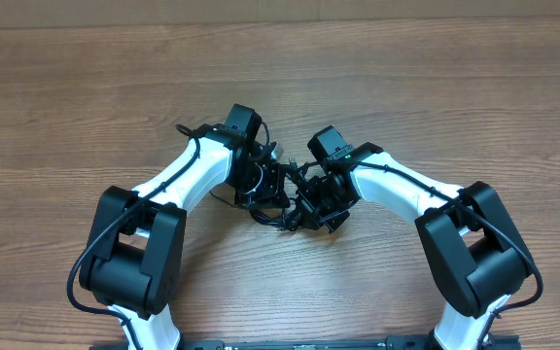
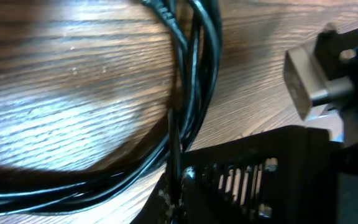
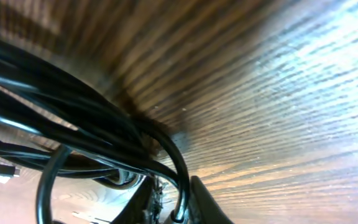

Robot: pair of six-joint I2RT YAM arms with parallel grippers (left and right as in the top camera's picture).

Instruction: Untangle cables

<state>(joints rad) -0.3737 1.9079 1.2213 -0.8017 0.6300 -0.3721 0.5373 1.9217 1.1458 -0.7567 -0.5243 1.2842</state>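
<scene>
Thin black cables (image 2: pixel 199 74) lie bunched on the brown wooden bench (image 1: pixel 406 78) between 2 tools. Left tool (image 2: pixel 179 177) is clamped on strands; right tool (image 3: pixel 176 208) pinches a loop, likely so they can be pulled apart.

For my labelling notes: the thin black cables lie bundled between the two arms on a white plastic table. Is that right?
Not quite. The table is brown wood with visible grain, not white plastic, as the overhead view shows. The rest stands: the thin black cables lie bundled between the left arm and the right arm.
</scene>
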